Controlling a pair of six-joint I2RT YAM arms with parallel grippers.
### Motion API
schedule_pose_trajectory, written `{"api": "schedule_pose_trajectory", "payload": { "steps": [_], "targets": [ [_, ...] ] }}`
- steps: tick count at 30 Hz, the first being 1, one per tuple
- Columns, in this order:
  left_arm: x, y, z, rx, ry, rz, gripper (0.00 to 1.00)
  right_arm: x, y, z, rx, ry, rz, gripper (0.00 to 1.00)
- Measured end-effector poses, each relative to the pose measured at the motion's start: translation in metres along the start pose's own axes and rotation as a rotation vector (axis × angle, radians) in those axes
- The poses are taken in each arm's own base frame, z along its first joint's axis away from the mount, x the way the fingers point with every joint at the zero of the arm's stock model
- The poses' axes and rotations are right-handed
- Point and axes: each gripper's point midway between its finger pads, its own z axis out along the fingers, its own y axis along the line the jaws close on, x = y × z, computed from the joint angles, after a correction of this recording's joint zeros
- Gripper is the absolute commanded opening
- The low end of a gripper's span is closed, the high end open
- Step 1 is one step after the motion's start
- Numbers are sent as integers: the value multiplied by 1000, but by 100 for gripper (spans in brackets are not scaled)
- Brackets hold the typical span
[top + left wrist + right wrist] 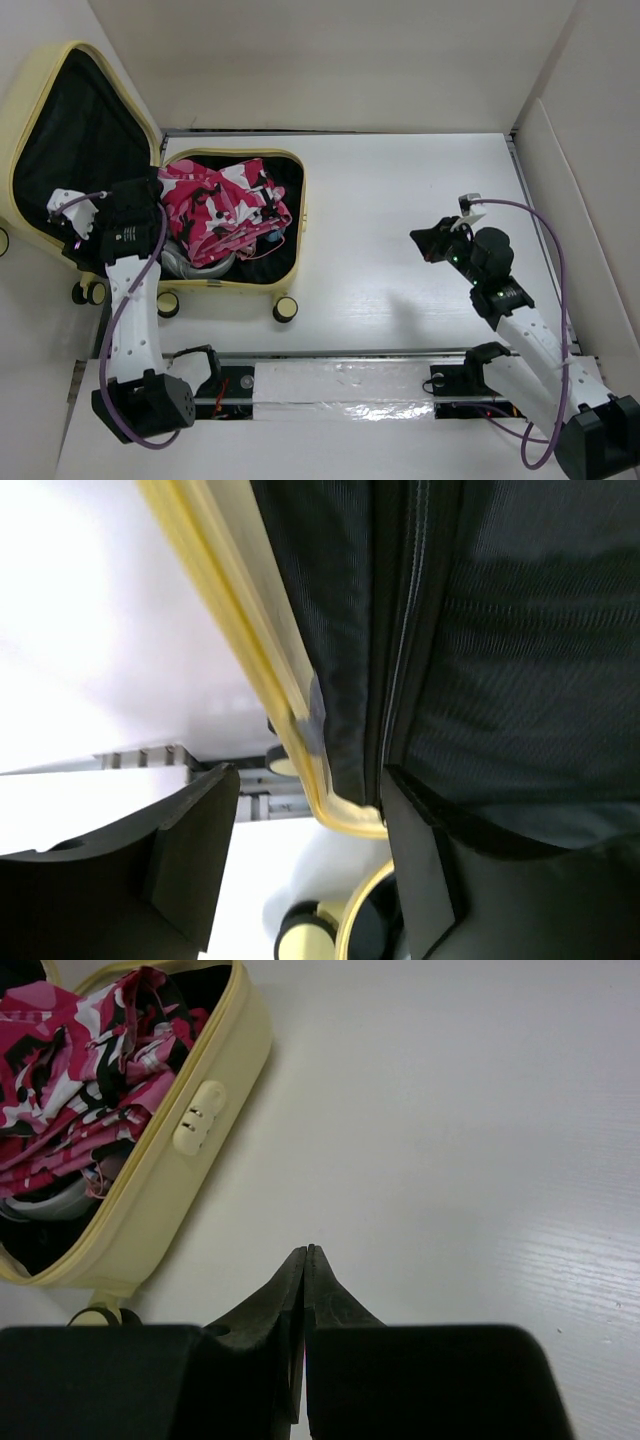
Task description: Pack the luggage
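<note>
The pale yellow luggage [230,288] lies open at the left of the table. Its black-lined lid [75,130] stands raised, and its base holds a heap of pink, white and black clothes [220,210]. My left gripper [145,195] is open at the lid's lower edge. In the left wrist view it [310,860] straddles the lid's yellow rim [250,650], with one finger [425,870] against the black lining. My right gripper [425,243] is shut and empty above bare table, right of the luggage. Its view shows the shut tips [305,1252], the base wall with its lock [198,1118] and the clothes [80,1070].
The luggage's small wheels [286,309] stick out toward me; one shows in the left wrist view [300,935]. White walls enclose the table at the back and right [560,150]. A rail with a shiny strip [340,385] runs along the near edge between the arm bases.
</note>
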Motion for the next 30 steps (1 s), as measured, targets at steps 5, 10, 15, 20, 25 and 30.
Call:
{"api": "schedule_pose_trajectory", "payload": {
  "steps": [5,10,15,20,25,30],
  "targets": [
    [-24,-5,2,-36,-40,-8,50,-2,6,-2,-29,-3,-7,5],
    [-32,-6,9,-65,-54,-15,50,-7,9,-6,-40,-23,-18,4],
    [-30,-7,23,-98,-42,-9,42,-7,6,-6,-28,-19,-17,4],
    [-32,-5,27,-113,-32,21,1,-6,5,-5,-24,-13,-15,4],
    [-38,-20,12,-41,-69,58,0,0,2,-2,-17,12,-8,4],
    [-34,-42,-43,136,-194,187,0,5,0,1,-13,29,-4,4]
  ]
}}
